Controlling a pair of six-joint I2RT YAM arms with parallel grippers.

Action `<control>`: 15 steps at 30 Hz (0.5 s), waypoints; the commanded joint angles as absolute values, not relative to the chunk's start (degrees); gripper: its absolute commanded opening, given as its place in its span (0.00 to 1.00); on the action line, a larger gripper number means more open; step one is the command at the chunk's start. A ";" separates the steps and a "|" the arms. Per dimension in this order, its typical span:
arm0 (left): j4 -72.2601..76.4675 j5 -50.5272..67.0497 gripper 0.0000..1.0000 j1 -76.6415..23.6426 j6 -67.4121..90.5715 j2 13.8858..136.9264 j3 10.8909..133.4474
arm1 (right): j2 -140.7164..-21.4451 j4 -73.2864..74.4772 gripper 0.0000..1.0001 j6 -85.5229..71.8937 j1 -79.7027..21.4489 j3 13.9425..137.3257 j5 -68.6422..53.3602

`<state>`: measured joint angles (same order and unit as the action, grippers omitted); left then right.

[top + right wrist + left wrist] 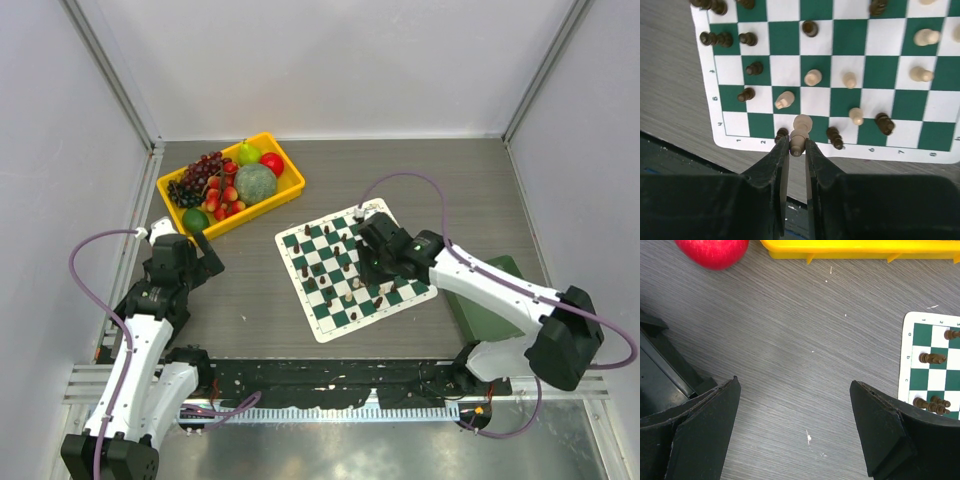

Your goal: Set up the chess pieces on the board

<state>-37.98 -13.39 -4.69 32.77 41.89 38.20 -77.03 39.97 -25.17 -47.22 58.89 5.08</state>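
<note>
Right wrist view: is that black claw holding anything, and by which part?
Yes. The right gripper pinches a small cream chess piece by its narrower end, between its two fingertips.

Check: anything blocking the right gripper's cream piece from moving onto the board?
Crowded, not blocked: right gripper holds the cream piece at the board edge; dark pieces close on both sides, another cream piece diagonally ahead; square straight ahead looks free.
</note>
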 commanded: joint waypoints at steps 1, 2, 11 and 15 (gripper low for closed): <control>-35.86 -12.92 0.99 -4.39 32.61 41.75 38.67 | -71.73 42.01 0.13 -23.82 -41.77 59.77 7.56; -35.95 -12.75 0.99 -4.39 32.69 41.84 38.85 | -71.20 42.10 0.13 -23.47 -40.10 59.24 7.56; -35.68 -12.31 0.99 -4.39 32.87 41.66 38.85 | -69.69 40.00 0.13 -20.48 -25.94 54.23 6.07; -35.77 -12.22 0.99 -4.39 32.87 41.57 38.93 | -72.41 37.28 0.13 -19.78 -21.54 53.09 5.98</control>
<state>-37.95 -12.60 -4.69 32.82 41.89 38.20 -70.48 41.19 -21.47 -24.53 53.80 5.91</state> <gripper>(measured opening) 0.991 0.220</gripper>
